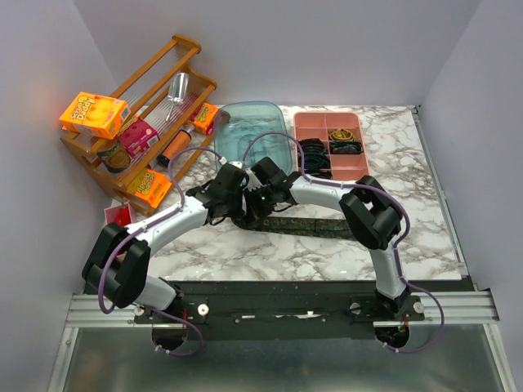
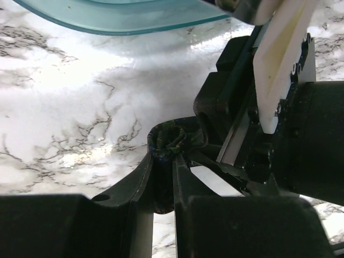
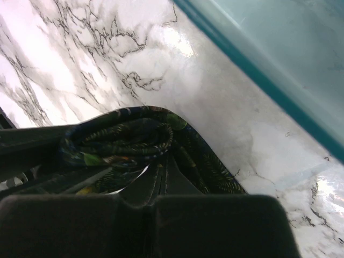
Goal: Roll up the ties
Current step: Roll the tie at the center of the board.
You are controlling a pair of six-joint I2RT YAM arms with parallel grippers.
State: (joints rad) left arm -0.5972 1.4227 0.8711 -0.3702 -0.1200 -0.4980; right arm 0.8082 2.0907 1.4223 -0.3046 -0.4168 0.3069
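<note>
One of the ties [image 1: 319, 224], dark with a fine leafy pattern, lies stretched along the marble table toward the right. Its left end is wound into a small roll [image 3: 126, 141] where both grippers meet. My left gripper [image 1: 233, 204] is shut on that roll [image 2: 167, 138], with dark fabric filling the narrow gap between its fingers [image 2: 140, 177]. My right gripper [image 3: 162, 163] is shut, its tips pushed into the tie's folds beside the roll. Whether they pinch any fabric is hidden. The right wrist housing [image 2: 279, 80] crowds the left wrist view.
A teal plastic container [image 1: 255, 131] stands just behind the grippers. To its right a pink compartment tray [image 1: 327, 124] holds several dark rolled items [image 1: 315, 151]. A wooden rack [image 1: 139, 122] with snack boxes [image 1: 94, 114] fills the back left.
</note>
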